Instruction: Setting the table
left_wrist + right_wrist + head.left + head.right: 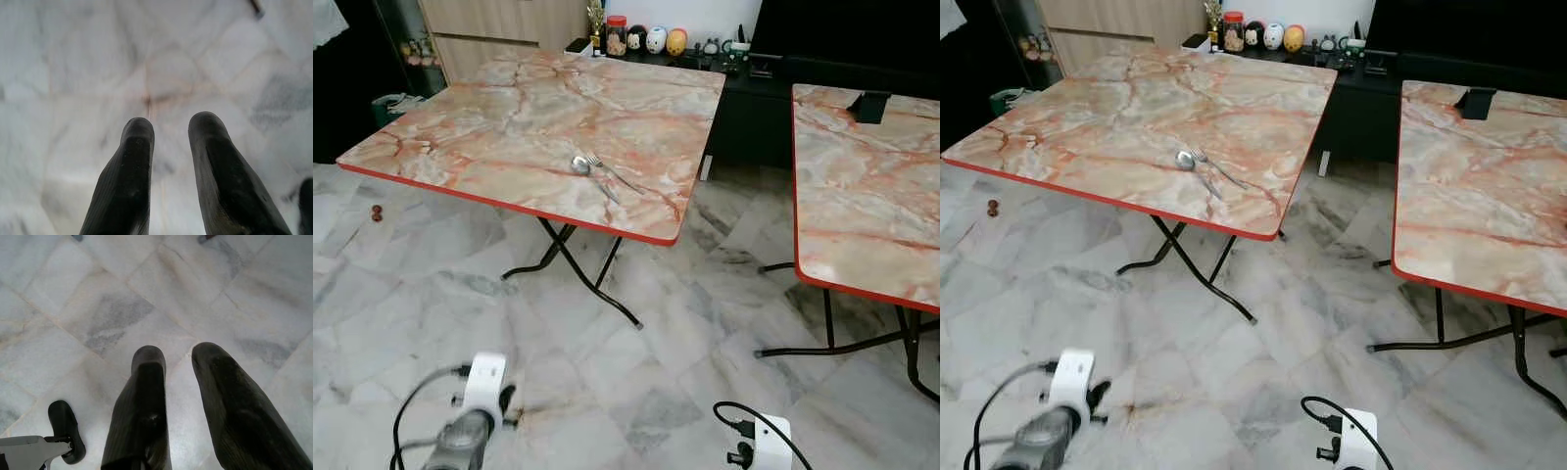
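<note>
Steel spoon (579, 164) and fork (613, 174) on glossy marble-patterned table (489, 127), left pincer (168, 128) and right pincer (177, 357) both parted, empty

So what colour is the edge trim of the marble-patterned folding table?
Red edge trim, clearest in the left eye view.

A silver spoon (580, 164) and fork (613, 174) lie flat, side by side, touching, near the marble-patterned table's (489, 127) front edge.

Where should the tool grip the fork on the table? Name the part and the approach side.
Grip the fork by its handle, which points toward the table's near right edge, away from the spoon. Come from above, probably from that edge: it lies flat, tines beside the spoon's bowl.
</note>
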### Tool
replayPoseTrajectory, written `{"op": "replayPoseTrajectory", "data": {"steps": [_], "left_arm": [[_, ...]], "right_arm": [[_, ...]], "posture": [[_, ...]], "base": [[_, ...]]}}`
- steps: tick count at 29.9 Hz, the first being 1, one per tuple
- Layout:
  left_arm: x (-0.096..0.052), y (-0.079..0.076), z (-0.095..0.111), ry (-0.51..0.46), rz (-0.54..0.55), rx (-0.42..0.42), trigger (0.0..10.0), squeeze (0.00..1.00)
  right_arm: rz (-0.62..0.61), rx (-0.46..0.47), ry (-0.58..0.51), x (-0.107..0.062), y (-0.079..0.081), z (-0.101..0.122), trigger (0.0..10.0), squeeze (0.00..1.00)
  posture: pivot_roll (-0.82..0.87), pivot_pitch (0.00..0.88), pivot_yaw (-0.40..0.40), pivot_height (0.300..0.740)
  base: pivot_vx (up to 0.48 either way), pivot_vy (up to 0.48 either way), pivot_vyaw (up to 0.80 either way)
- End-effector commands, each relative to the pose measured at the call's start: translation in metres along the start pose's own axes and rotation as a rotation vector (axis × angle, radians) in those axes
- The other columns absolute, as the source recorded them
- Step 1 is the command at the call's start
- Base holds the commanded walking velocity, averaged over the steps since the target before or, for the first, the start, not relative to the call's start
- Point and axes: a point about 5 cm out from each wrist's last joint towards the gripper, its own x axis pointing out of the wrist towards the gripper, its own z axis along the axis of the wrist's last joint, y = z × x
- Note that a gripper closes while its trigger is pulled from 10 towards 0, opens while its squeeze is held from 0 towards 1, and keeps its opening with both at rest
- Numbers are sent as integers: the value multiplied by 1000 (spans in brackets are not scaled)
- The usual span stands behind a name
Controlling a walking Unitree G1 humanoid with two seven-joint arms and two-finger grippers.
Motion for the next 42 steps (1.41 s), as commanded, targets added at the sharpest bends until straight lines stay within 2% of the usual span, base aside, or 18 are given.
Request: {"op": "replayPoseTrajectory", "data": {"steps": [1,9,11,15,19,42], "left_arm": [[0,-2,-4,23,13,-24,10000,0],[-3,-4,-17,72,26,-26,10000,0],[-5,-3,-23,90,30,-23,10000,0],[-5,-2,-25,97,33,-24,10000,0],[-6,-2,-27,112,38,-22,10000,0],[-7,-4,-30,122,40,-29,10000,0]], "right_arm": [[-1,-3,5,0,-2,-1,10000,0],[15,-8,6,1,-3,0,10000,0],[15,-47,10,1,-3,1,10000,0],[8,-38,9,1,-3,1,10000,0],[10,-70,19,1,-3,0,10000,0],[11,-73,15,1,-4,1,10000,0]], "posture": [[59,0,-10,731],[72,0,-23,731],[70,0,-21,731],[66,0,-18,731],[68,0,-17,731],[68,0,-23,731]], "base": [[0,0,0],[0,0,0],[0,0,0],[0,0,0],[0,0,748],[0,0,800]]}}
